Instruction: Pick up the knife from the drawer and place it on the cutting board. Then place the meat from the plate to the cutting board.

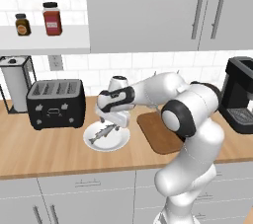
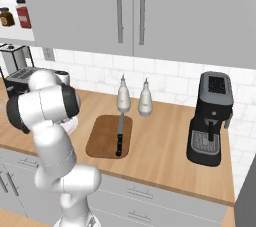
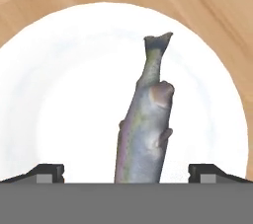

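Directly above the meat [image 3: 143, 129] on the plate [image 3: 64, 94], the claw [image 3: 126, 172] spreads wide, empty, toaster [image 1: 55, 103] beside

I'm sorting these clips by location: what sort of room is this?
A kitchen, rendered rather than real. A wooden counter carries a toaster and a coffee machine, with grey cabinets above. A fish lies on a plate, and a knife rests on a cutting board.
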{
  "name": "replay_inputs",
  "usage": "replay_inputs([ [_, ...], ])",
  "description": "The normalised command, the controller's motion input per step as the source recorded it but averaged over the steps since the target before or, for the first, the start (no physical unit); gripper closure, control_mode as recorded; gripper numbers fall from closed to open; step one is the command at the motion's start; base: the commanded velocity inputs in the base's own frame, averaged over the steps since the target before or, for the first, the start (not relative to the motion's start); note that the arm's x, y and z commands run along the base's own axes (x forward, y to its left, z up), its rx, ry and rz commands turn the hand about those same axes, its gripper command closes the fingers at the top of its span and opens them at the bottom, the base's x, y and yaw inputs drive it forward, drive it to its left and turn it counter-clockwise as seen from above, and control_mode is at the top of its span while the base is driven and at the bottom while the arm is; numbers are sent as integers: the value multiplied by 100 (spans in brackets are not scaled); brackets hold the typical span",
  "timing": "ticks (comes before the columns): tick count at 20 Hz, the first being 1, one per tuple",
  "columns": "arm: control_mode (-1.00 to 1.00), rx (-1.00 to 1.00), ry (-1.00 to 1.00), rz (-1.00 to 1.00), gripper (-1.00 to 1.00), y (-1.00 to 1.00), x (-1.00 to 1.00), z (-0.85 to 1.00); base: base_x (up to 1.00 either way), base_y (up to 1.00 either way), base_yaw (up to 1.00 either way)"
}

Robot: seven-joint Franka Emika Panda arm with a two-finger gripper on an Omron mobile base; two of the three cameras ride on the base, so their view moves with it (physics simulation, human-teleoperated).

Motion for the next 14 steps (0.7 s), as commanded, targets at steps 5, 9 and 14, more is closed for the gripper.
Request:
replay_inputs([
  [5,-100,0,1,-8,-100,12,27,-35,0,0,0],
  [9,-100,0,0,-6,-100,0,8,-31,0,0,0],
  [14,-100,0,0,-6,-100,0,0,-26,0,0,0],
])
